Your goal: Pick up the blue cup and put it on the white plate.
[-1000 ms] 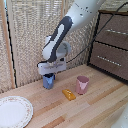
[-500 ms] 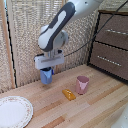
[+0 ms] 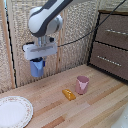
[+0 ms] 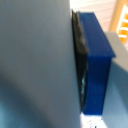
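Note:
The blue cup (image 3: pixel 37 67) hangs in the air above the wooden table, held by my gripper (image 3: pixel 38 61), which is shut on it. It is well above the tabletop, toward the exterior view's left and in front of the wicker screen. The white plate (image 3: pixel 14 110) lies flat on the table at the exterior view's lower left, below and to the left of the cup. In the wrist view the blue cup (image 4: pixel 97 60) fills the frame close up, pressed against a grey finger (image 4: pixel 35 60).
A pink cup (image 3: pixel 82 84) stands upright on the table toward the exterior view's right. A small orange object (image 3: pixel 69 94) lies between it and the plate. A dark wooden drawer unit (image 3: pixel 112 45) stands at the right, a wicker screen (image 3: pixel 75 30) behind.
The arm has lifted the blue cup higher and carried it toward the exterior view's left. Pink cup, orange object and plate have not moved.

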